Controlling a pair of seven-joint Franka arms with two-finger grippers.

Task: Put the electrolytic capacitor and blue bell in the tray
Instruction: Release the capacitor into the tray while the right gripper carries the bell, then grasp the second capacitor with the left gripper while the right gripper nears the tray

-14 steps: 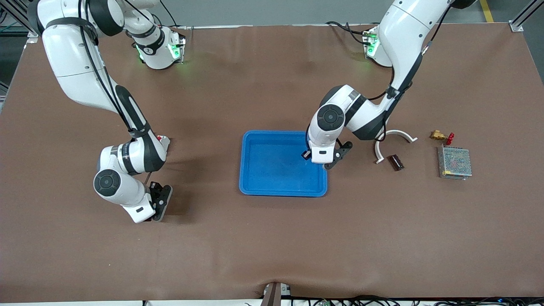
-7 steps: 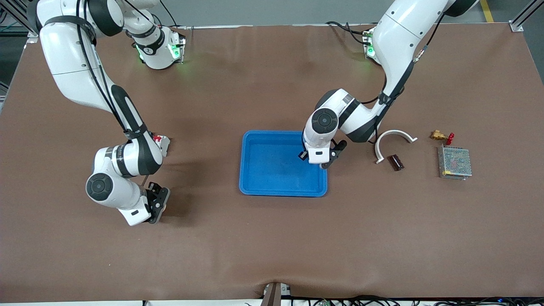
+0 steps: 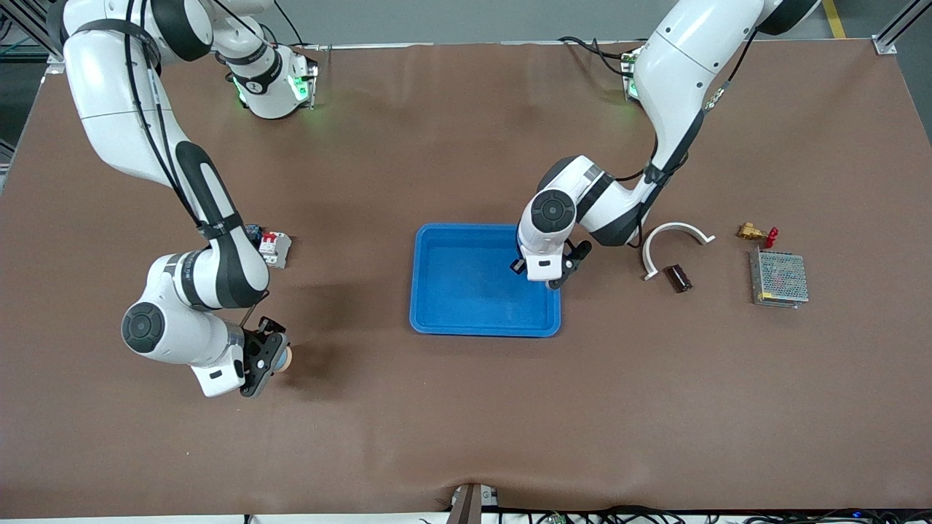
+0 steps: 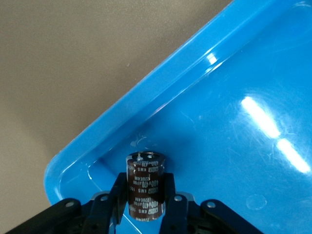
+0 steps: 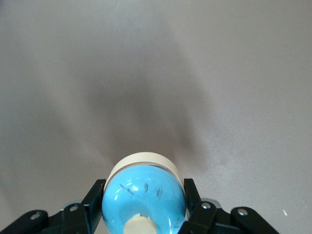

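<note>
Left gripper (image 4: 145, 204) clamped capacitor (image 4: 145, 187) over tray (image 4: 97, 141) corner; right gripper (image 5: 145, 207) clutched blue bell (image 5: 145, 197), well apart from tray.

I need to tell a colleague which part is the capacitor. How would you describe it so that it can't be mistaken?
Find the blue tray mid-table. Over its corner toward the left arm's end, the left gripper holds a small dark-brown cylinder with printed lettering: the capacitor, upright between the fingers.

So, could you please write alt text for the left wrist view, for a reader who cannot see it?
A dark brown electrolytic capacitor with white printed lettering sits clamped between the left gripper's black jaws, just above a corner of the glossy bright-blue tray. Plain brown table fills the rest.
</note>
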